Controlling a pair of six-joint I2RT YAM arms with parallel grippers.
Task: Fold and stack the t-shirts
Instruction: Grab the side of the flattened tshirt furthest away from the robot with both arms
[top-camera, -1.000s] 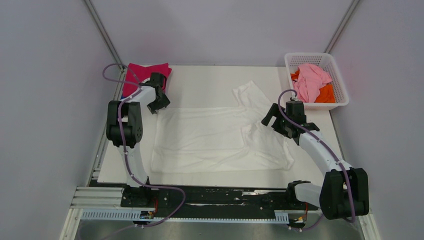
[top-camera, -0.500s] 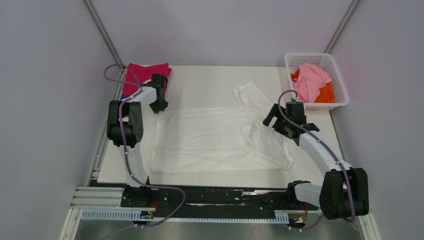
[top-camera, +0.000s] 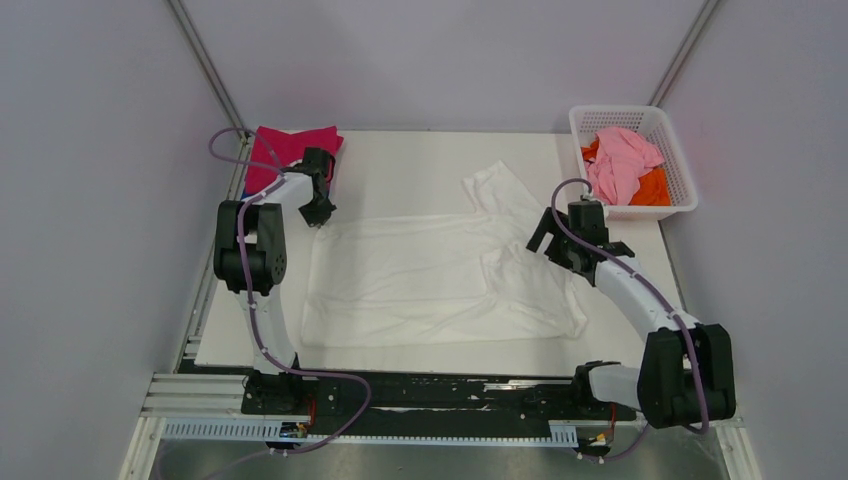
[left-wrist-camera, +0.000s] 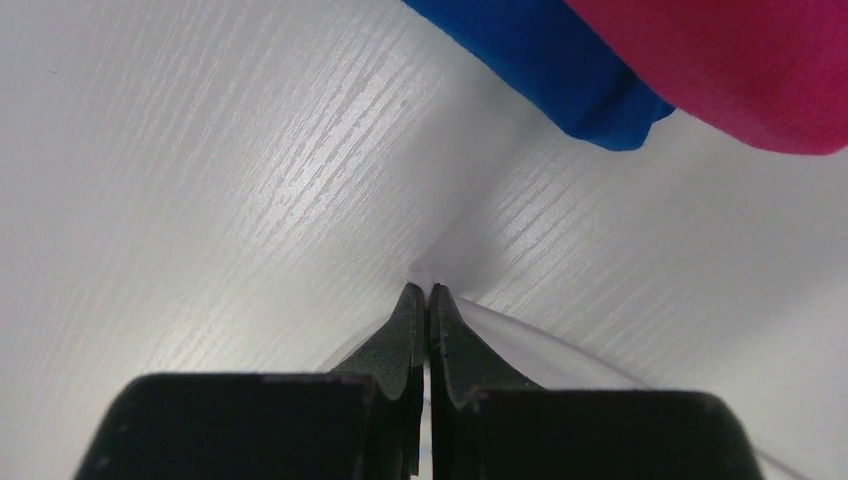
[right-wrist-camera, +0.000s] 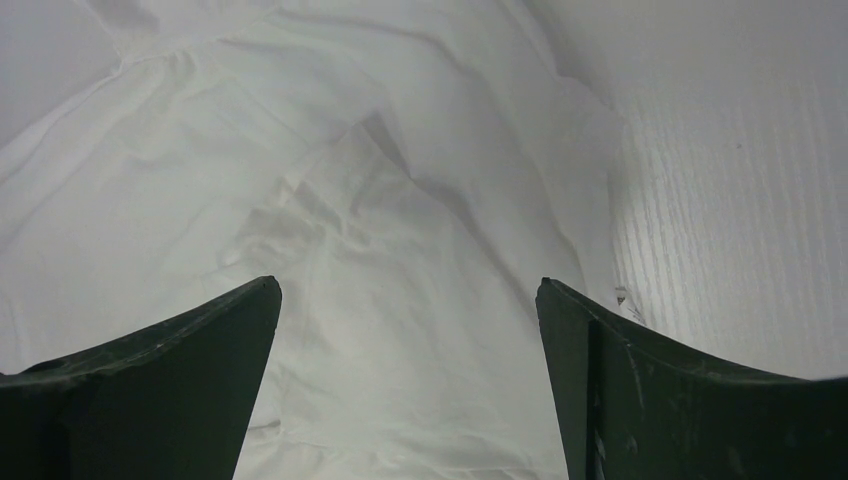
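A white t-shirt (top-camera: 430, 275) lies spread flat on the table, with one sleeve (top-camera: 497, 185) pointing to the far side. My left gripper (top-camera: 318, 213) sits at the shirt's far left corner. In the left wrist view it (left-wrist-camera: 421, 290) is shut on that thin white edge (left-wrist-camera: 520, 335). My right gripper (top-camera: 548, 232) hovers over the shirt's right part. Its jaws (right-wrist-camera: 408, 285) stand wide open above wrinkled white cloth (right-wrist-camera: 400, 200), holding nothing. A folded magenta t-shirt (top-camera: 290, 145) lies on a blue one (left-wrist-camera: 540, 50) at the far left.
A white lattice basket (top-camera: 683, 165) at the far right holds a pale pink t-shirt (top-camera: 620, 160) and an orange one (top-camera: 655, 188). Grey walls close in the table on three sides. Bare tabletop (top-camera: 410, 165) lies beyond the white shirt.
My left gripper has closed on the shirt's far left corner. The right gripper has shifted slightly to the far side, still open.
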